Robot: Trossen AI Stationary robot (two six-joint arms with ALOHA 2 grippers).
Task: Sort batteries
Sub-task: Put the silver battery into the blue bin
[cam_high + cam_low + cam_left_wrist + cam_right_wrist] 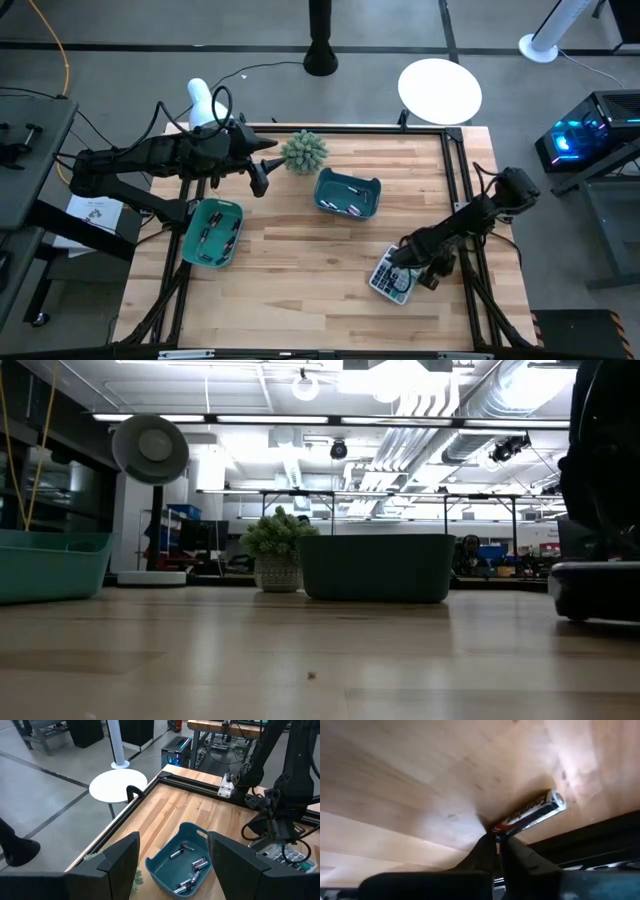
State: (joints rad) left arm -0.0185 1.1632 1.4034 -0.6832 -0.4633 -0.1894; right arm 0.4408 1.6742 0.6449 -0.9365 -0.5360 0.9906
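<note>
Battery point(532, 812) just beyond closed right fingertips point(512, 850)

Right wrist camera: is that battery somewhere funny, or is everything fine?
Yes. One battery is outside both teal trays, lying at the right gripper's closed fingertips on the wooden table. The left gripper waits open by the plant.

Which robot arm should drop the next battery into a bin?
The right. Its tool is closed beside a silvery battery on the table. The left tool hangs open and empty by the plant.
</note>
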